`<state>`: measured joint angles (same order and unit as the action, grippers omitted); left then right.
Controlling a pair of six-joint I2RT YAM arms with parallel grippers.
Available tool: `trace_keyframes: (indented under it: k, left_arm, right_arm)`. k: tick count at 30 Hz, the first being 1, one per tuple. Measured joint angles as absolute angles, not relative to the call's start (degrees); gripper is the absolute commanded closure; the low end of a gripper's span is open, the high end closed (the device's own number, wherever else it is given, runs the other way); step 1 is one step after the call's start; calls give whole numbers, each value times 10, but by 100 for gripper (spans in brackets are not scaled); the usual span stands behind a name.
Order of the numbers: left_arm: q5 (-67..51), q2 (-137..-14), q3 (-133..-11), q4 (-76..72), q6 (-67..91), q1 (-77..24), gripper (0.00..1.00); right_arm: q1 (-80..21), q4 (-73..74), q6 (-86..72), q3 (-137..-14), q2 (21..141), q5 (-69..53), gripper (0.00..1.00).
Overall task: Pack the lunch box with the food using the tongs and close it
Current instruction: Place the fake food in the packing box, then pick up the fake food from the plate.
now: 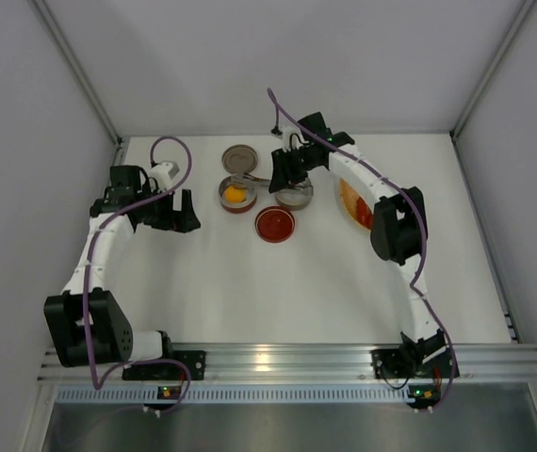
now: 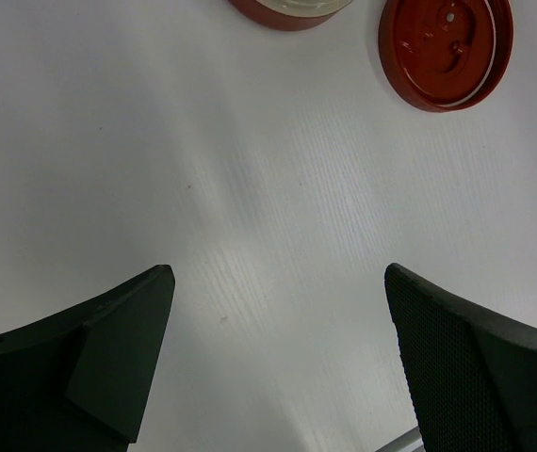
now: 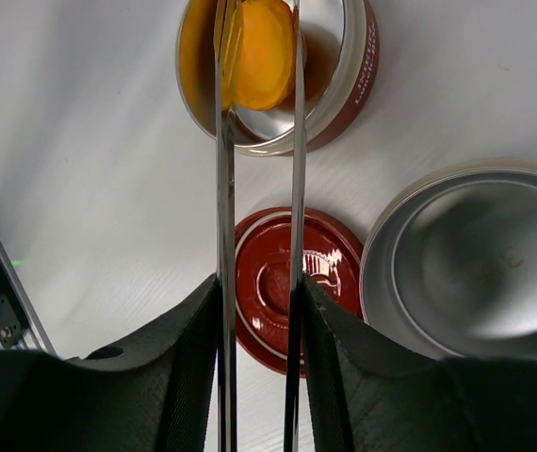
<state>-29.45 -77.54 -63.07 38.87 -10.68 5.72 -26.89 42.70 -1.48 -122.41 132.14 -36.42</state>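
Note:
The lunch box lies in parts: a red-walled tin, a second, silver tin, a red lid and a grey lid. The round orange-yellow food lies inside the red-walled tin. My right gripper is shut on the tongs; their two thin arms reach into that tin, one on each side of the orange piece. Red slices lie on the orange dish. My left gripper hangs open over bare table.
The right arm partly covers the orange dish at the right. In the left wrist view the red lid and the edge of the red-walled tin sit ahead of the open fingers. White walls close the table at the back and sides.

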Motion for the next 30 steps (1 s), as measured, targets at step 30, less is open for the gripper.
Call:
trace_keyframes:
  k: [30]
  left_arm:
    - [-289, -720, -658, 439, -143, 57, 2]
  right_arm:
    - [10, 586, 116, -883, 907, -238, 66]
